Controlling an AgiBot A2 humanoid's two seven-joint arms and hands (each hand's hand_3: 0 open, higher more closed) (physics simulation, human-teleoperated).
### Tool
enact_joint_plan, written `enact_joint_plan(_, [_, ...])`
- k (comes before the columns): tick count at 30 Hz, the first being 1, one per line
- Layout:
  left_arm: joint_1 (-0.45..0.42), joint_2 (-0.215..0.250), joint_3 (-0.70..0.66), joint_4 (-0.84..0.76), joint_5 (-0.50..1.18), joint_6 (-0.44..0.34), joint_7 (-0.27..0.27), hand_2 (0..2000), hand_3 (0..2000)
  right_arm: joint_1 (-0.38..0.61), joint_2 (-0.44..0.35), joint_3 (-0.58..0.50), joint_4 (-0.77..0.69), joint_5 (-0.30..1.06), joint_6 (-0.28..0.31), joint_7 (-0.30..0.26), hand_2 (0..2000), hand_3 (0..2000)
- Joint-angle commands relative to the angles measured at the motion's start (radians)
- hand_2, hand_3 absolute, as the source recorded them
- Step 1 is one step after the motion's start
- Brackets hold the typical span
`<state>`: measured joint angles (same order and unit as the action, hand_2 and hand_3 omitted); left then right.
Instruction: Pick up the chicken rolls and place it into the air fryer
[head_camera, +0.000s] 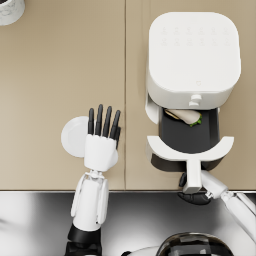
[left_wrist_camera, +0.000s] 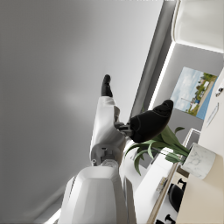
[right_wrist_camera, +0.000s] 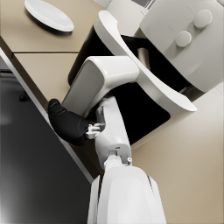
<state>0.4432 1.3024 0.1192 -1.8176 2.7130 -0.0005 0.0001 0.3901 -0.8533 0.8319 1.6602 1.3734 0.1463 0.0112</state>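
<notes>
Wrapped chicken roll with green filling (head_camera: 186, 116) lies in the black drawer (head_camera: 190, 135) of the white air fryer (head_camera: 192, 52), drawer pulled out. Right hand (head_camera: 195, 196) grips the white drawer handle (head_camera: 192, 175). Left hand (head_camera: 101, 142) empty, fingers straight and spread, above round white plate (head_camera: 74, 136). No readable writing.

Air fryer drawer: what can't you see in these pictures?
- Chicken roll, head view: upper edge under the air fryer body.
- Right hand, head view: mostly behind the drawer handle; grip unclear.
- Plate, head view: partly under the left hand.
- Top-left object: cut off by the edge.
</notes>
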Motion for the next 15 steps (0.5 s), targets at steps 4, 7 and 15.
enact_joint_plan(4, [0.025,0.003,-0.138,-0.059,0.000,0.000,0.000,0,0,0.146,-0.257,0.020,0.071,0.002,0.033,-0.001,2000,2000])
enact_joint_plan(7, [0.034,0.001,-0.173,-0.080,0.000,0.000,0.000,0,0,0.184,-0.271,0.010,0.032,0.006,0.049,-0.001,2000,2000])
enact_joint_plan(15, [0.028,-0.001,-0.239,-0.040,-0.001,0.000,0.000,0,0,0.283,-0.321,-0.001,-0.113,0.011,0.082,-0.011,2000,2000])
